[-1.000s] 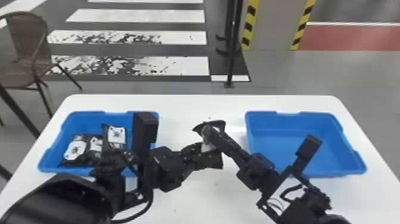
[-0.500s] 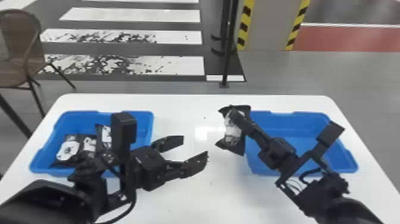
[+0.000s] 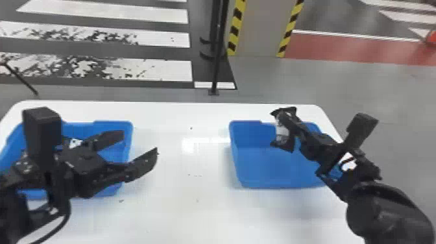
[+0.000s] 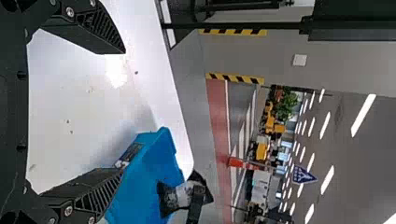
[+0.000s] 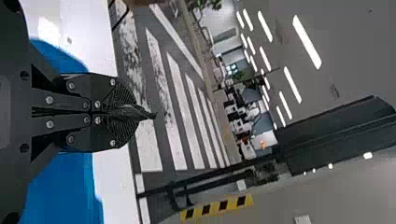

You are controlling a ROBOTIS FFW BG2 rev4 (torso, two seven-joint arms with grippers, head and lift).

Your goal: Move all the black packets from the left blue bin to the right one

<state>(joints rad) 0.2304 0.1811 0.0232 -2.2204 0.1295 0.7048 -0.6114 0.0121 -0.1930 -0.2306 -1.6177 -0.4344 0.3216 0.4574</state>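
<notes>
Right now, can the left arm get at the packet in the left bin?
Probably yes: the left pincer is open and empty, the bin uncovered; it likely must draw back to the packet.

Black packet [image 3: 282,132] in right gripper [image 3: 284,117] over right blue bin [image 3: 272,168]

Black packet [image 3: 282,132], pale in the middle and crumpled at dark ends: pinched tight, raised over the right bin [image 3: 275,167], across the far rim's line in the head view. Blue and open-topped, flat on its base. Well to the left of the right bin, a matching left bin [image 3: 129,131], probably with another packet [image 3: 75,142] inside, mostly hidden apart from a white patch.
</notes>
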